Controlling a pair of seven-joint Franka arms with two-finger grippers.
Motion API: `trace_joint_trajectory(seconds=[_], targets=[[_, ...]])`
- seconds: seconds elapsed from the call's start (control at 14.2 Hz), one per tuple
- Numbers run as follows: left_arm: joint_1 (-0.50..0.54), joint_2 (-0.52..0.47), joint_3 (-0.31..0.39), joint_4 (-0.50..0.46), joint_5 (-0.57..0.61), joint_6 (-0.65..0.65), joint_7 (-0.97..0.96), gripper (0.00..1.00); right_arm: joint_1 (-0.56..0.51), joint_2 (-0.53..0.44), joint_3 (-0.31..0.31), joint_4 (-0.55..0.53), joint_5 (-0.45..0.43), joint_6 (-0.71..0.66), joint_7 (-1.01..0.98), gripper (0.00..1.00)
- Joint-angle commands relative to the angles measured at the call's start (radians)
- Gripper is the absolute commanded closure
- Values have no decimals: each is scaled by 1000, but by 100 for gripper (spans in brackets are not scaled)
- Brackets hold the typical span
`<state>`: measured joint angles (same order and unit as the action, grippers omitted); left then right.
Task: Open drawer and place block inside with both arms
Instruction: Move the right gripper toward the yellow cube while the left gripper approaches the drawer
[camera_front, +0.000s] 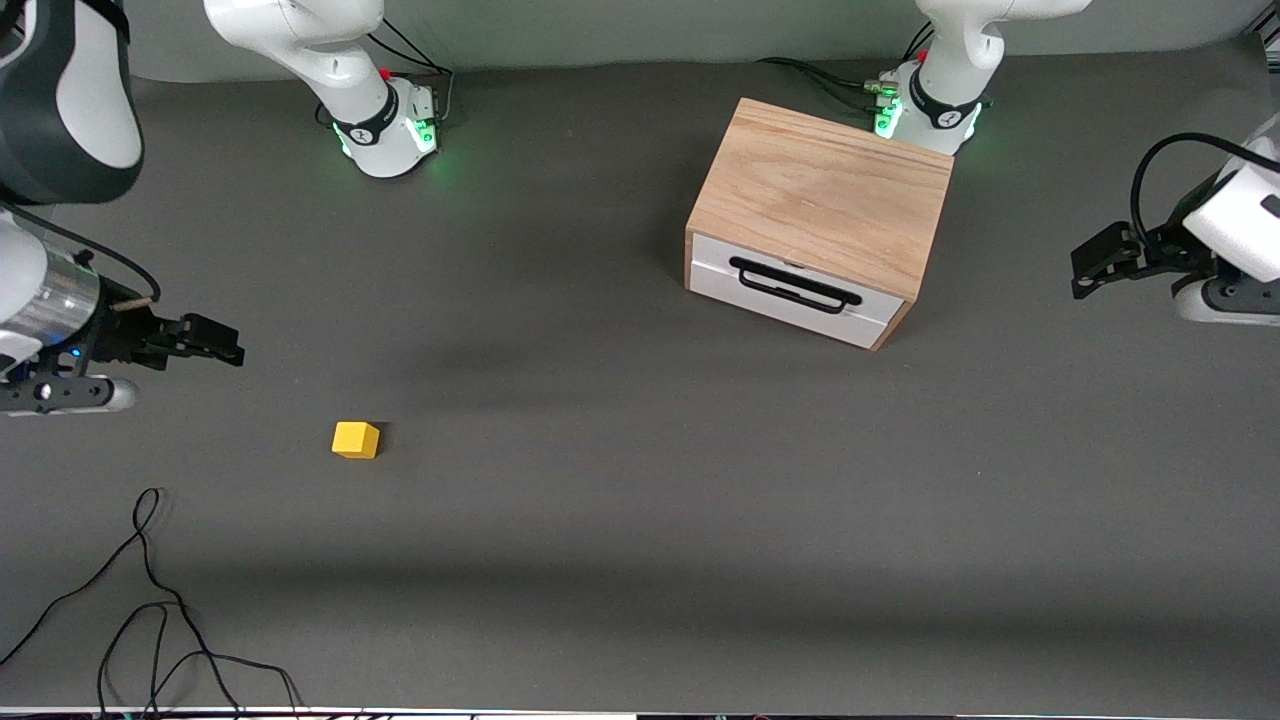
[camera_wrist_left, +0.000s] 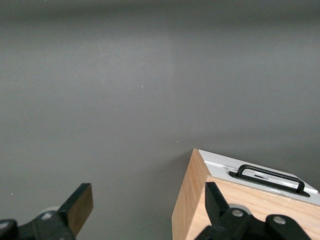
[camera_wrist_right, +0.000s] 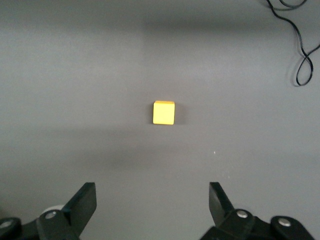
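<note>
The light-wood box (camera_front: 822, 193) stands toward the left arm's end of the table. Its drawer (camera_front: 800, 292) has a white front and a black wire handle (camera_front: 795, 284) and is closed. The yellow block (camera_front: 356, 439) lies on the grey table toward the right arm's end, nearer the front camera than the box. My right gripper (camera_front: 215, 342) is open and empty above the table beside the block; the right wrist view shows the block (camera_wrist_right: 163, 112) ahead of the open fingers. My left gripper (camera_front: 1100, 262) is open and empty, up at the table's end beside the box (camera_wrist_left: 240, 205).
Loose black cables (camera_front: 150, 620) lie on the table near the front edge at the right arm's end, also seen in the right wrist view (camera_wrist_right: 297, 40). The arm bases (camera_front: 385, 125) stand along the back edge.
</note>
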<state>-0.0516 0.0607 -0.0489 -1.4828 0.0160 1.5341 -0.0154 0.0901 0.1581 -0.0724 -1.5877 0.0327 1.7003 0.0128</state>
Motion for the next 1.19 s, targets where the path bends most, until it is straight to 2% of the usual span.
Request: trace_joint_trajectory(seconds=[0.0, 0.28, 0.56, 0.91, 1.12], targets=[[-2, 14, 4, 16, -1, -2, 22, 0, -3, 12, 5, -47, -13, 70, -17, 0], [-2, 56, 6, 18, -2, 4, 20, 0, -1, 17, 5, -156, -13, 215, -16, 0], [-4, 100, 6, 18, -22, 27, -49, 1, -3, 70, 3, -181, -14, 278, -16, 0], [-34, 133, -11, 13, -51, 11, -502, 1, -6, 126, 3, -274, -14, 476, -14, 0], [-126, 160, -22, 15, -51, 4, -748, 1, -3, 181, 3, -291, -14, 560, -13, 0]])
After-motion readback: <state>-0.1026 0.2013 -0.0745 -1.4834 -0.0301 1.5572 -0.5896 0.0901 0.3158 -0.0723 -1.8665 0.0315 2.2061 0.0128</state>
